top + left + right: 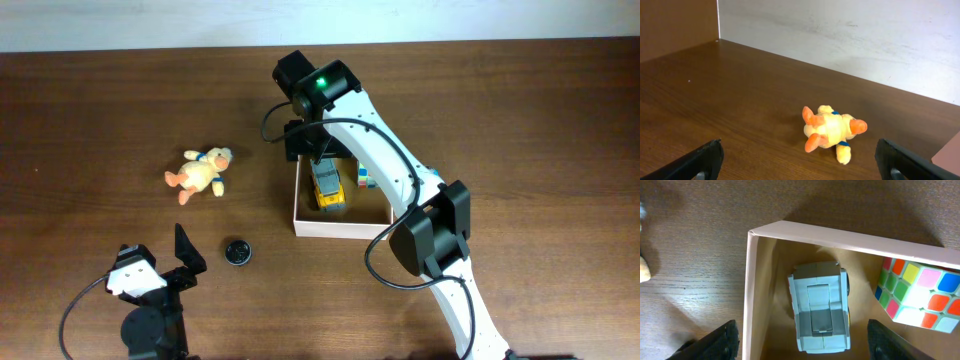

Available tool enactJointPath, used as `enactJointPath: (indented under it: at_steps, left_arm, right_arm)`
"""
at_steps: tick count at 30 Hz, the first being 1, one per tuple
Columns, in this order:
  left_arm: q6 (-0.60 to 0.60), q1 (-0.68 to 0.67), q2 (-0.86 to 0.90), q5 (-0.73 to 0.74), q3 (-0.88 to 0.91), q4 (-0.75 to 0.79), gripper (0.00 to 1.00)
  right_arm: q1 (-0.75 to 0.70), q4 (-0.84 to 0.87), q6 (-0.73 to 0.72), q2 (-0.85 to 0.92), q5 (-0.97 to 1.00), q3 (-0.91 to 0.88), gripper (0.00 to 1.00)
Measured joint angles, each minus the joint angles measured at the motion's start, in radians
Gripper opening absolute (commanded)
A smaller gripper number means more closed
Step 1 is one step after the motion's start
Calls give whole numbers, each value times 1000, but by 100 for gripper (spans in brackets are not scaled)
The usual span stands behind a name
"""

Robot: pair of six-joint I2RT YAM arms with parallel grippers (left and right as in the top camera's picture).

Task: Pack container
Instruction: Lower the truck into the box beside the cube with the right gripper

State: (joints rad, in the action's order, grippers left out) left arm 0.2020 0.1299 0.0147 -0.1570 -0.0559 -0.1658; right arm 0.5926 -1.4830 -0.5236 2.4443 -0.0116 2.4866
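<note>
Right gripper point(802, 344): jaws spread wide, holding nothing. A grey-and-yellow plastic toy truck point(820, 305) lies free directly beneath it, inside the square white cardboard container point(748, 280). A multicoloured puzzle cube point(917, 297) sits just beside one finger. Risk: the other finger looks to hang outside the box wall, so a sideways exit could snag and drag the box. Left gripper point(800, 165): fully open, empty, with a yellow-orange plush toy point(832, 132) ahead of it.

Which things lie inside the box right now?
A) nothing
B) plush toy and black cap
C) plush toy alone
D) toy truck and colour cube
D: the toy truck and the colour cube sit inside the container, while the plush toy lies outside it.
</note>
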Motion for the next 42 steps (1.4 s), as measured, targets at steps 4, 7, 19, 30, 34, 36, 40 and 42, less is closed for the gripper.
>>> enactJointPath:
  at_steps: [4,7,19,30,34,36,40,42]
  left_arm:
    - [0,0,0,0,0,0,99]
    - [0,0,0,0,0,0,99]
    - [0,0,0,0,0,0,99]
    - [0,0,0,0,0,0,99]
    - [0,0,0,0,0,0,99]
    - [0,0,0,0,0,0,99]
    - [0,0,0,0,0,0,99]
    - [0,0,0,0,0,0,99]
  right_arm:
    - [0,-5,16,0,0,0,77]
    - [0,-30,34,0,8,0,76]
    - [-61,-175,121,0,100,0,67]
    - [-91,-211,168,0,128,0,49]
    - [-82,-210,172,0,128,-20,43]
    - [-77,-207,174,0,128,-46,39]
    - [-72,-196,174,0,126,-102,37]
    - [-72,-185,174,0,123,-125,37]
